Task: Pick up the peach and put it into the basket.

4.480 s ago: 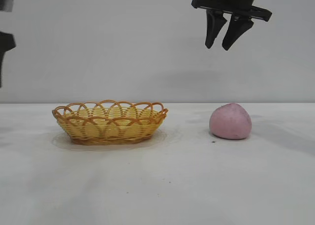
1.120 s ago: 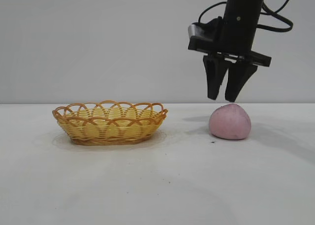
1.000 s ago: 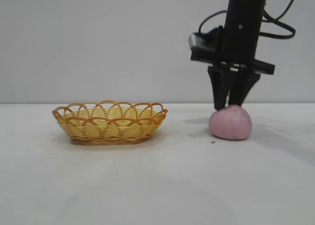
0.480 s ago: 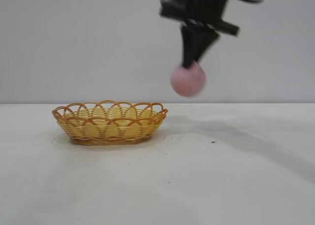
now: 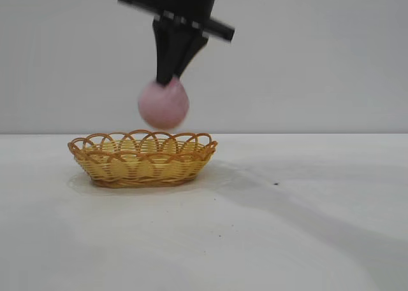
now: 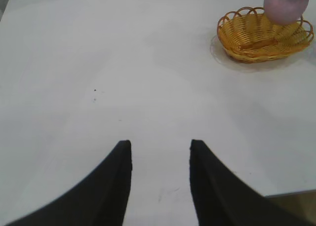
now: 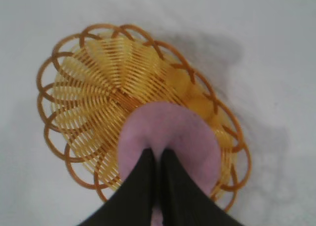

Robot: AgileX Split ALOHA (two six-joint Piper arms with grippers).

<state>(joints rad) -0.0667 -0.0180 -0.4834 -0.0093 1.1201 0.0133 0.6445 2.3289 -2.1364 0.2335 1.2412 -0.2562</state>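
My right gripper (image 5: 169, 81) is shut on the pointed top of the pink peach (image 5: 164, 105) and holds it in the air above the right half of the wicker basket (image 5: 142, 159). In the right wrist view the black fingers (image 7: 148, 186) pinch the peach (image 7: 170, 137), with the basket (image 7: 89, 92) directly below. The left wrist view shows the peach (image 6: 286, 6) hanging over the basket (image 6: 264, 35) far off. My left gripper (image 6: 160, 146) is open and empty, parked above bare table, and out of the exterior view.
The white table (image 5: 287, 227) runs flat around the basket. A small dark speck (image 5: 276, 183) lies on it where the peach stood.
My right gripper came down on the peach, shut on its top, lifted it and carried it left. It now hangs over the basket.
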